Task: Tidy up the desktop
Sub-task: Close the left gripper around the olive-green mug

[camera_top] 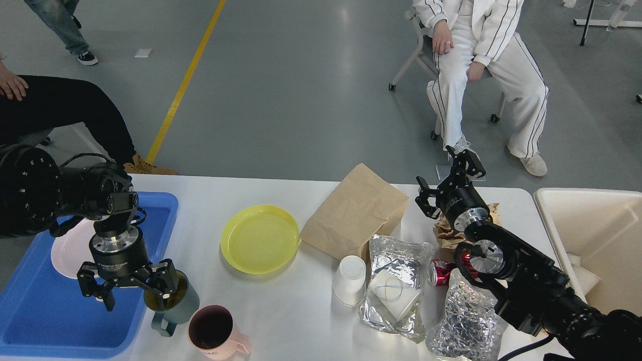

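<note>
your left gripper (134, 288) hangs at the rim of the grey-green mug (173, 303), fingers spread, one of them apparently dipping inside the mug's mouth and the other out over the blue tray (30, 321); nothing is pinched yet. if you close here off-centre, i'd expect the mug to tip or skid into the pink mug (215, 331) just beside it, and that one stands close to the near edge of the desktop (281, 321), the wide white surface running under everything from tray to bin. your right gripper (449, 183) is raised above the crumpled brown paper (446, 235), fingers spread and holding nothing; a careless drop could snag the brown paper bag (353, 213) or nudge the red can (440, 273) lying among the foil bags (393, 286). as for containers: the tray holds a pale plate (67, 250), the yellow plate (260, 238) is bare, the white paper cup (349, 278) is upside down, and the cream bin (551, 210) at the right shows some pale scraps inside (i can't tell what they are). both mugs look dark inside; i can't tell whether they hold liquid.
</note>
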Tool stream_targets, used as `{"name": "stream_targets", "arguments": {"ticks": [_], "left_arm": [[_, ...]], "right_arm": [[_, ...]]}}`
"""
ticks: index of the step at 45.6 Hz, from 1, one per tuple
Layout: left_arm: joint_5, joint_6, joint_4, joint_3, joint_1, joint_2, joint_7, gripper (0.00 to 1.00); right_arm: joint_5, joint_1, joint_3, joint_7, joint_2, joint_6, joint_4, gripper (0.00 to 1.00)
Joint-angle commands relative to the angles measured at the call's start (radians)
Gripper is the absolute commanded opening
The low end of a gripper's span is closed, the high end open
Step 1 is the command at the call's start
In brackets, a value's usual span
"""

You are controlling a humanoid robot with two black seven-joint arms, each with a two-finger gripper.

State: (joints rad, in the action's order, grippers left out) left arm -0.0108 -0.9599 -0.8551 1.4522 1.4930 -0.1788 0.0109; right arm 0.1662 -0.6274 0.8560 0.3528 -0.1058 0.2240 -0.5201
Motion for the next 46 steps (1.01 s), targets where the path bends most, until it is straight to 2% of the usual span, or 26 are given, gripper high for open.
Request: {"name": "stream_targets", "arguments": {"ticks": [1,13,30,41,46], "left_arm": [[0.000,0.000,0.001,-0.001,-0.002,-0.001,0.000,0.96],[-0.001,0.098,0.001,-0.001,-0.002,-0.001,0.000,0.96],[-0.006,0.142,0.022,-0.065,-0.048,-0.001,0.000,0.93],[-0.006,0.136,0.036,-0.073,-0.062,-0.002,0.000,0.78],[-0.006,0.128,0.036,-0.073,-0.063,-0.002,-0.018,0.64]], "right_arm": [[-0.001,0.000,0.000,0.000,0.000,0.000,-0.001,1.00],[-0.001,0.000,0.000,0.000,0.000,0.000,0.000,1.00],[0.001,0.000,0.000,0.000,0.000,0.000,0.000,1.00],[0.001,0.000,0.000,0.000,0.000,0.000,0.000,1.00],[0.001,0.000,0.000,0.000,0.000,0.000,0.000,1.00]]}}
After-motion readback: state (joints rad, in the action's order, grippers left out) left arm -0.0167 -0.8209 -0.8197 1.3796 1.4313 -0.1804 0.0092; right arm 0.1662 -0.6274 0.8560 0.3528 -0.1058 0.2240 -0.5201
